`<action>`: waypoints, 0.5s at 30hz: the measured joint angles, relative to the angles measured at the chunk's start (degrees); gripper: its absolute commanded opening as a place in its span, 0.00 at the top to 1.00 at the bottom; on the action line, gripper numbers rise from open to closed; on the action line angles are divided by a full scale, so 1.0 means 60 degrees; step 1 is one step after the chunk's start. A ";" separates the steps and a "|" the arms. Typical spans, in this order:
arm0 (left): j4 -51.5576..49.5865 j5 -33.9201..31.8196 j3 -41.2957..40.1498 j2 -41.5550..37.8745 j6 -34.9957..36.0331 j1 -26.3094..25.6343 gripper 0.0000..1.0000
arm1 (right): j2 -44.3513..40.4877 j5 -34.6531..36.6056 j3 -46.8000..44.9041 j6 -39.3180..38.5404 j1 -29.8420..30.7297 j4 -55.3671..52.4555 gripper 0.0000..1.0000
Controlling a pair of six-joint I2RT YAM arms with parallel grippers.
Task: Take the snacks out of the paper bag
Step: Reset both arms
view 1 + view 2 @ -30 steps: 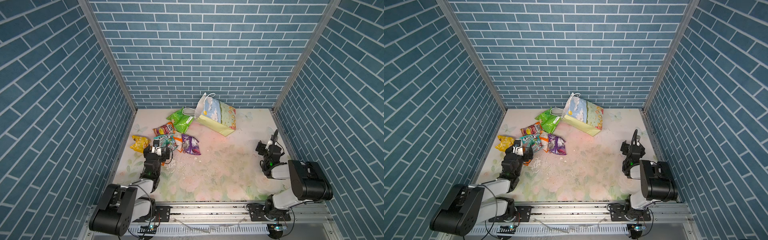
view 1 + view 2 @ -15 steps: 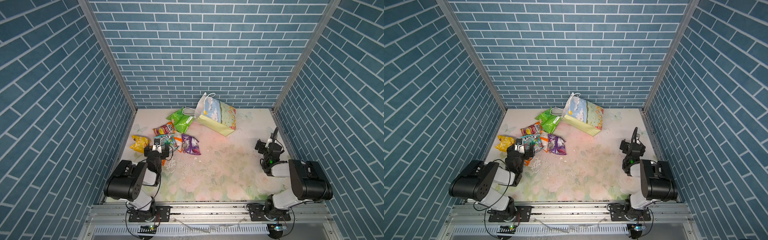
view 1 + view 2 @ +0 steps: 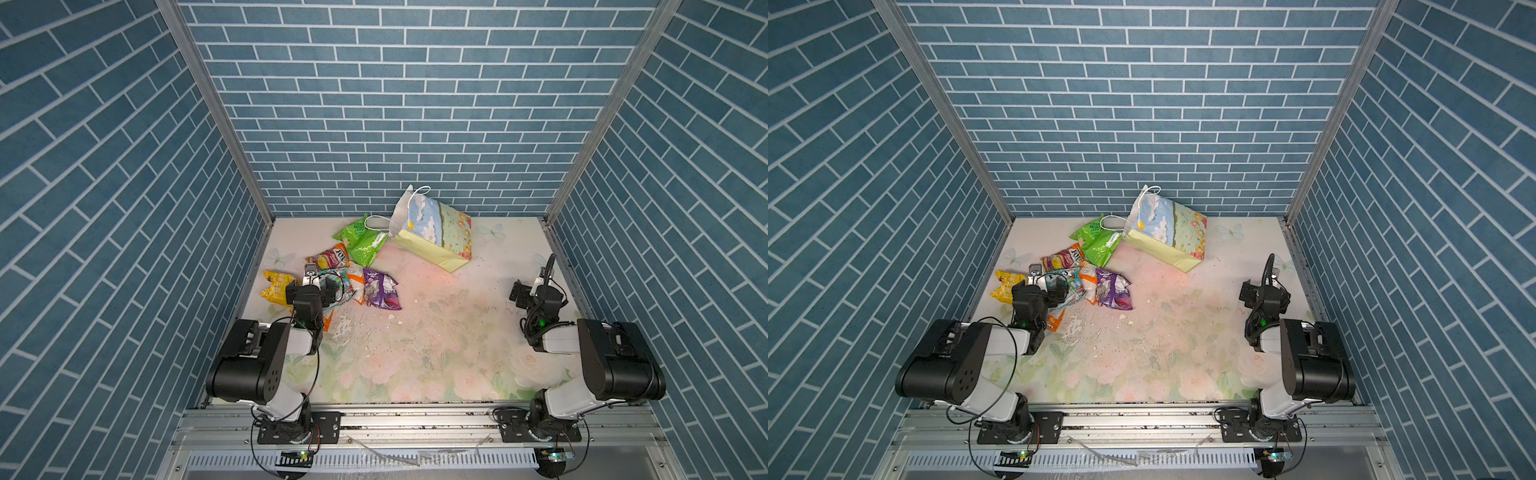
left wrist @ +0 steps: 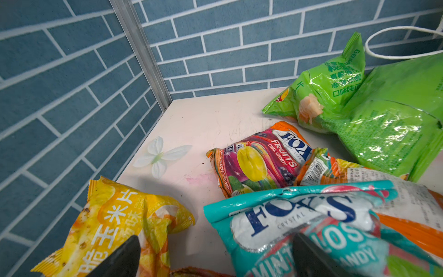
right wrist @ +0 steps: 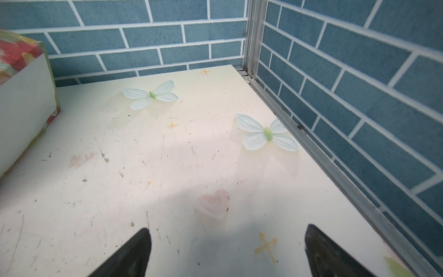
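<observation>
The paper bag (image 3: 432, 235) (image 3: 1167, 232) lies on its side at the back of the table, mouth towards the left, and its base corner (image 5: 24, 103) shows in the right wrist view. The snacks lie outside it: a green packet (image 3: 361, 241) (image 4: 383, 115) at the mouth, then an orange-red fruit packet (image 3: 330, 261) (image 4: 259, 163), a yellow one (image 3: 275, 287) (image 4: 115, 223), a purple one (image 3: 382, 289), an orange-and-white one (image 3: 355, 282) and a teal one (image 4: 299, 223). My left gripper (image 3: 312, 287) (image 4: 215, 239) stands open over the gap between the yellow and teal packets, holding nothing. My right gripper (image 3: 536, 291) (image 5: 227, 230) is open over bare table.
Blue brick walls close in the left, back and right sides, with metal rails (image 5: 311, 144) along the table edges. The floral table top (image 3: 436, 332) is scuffed, with small white crumbs (image 3: 390, 318) near its middle. Both arm bases stand at the front edge.
The left arm's elbow has moved forward and down, while its gripper has stayed by the packets. The right arm has barely moved. The snacks and the bag lie as before.
</observation>
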 measured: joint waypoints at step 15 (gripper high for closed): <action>-0.0073 -0.0029 0.0000 0.0000 -0.0058 0.0000 0.00 | 0.0000 0.0000 0.0000 0.0000 0.0000 -0.0033 0.01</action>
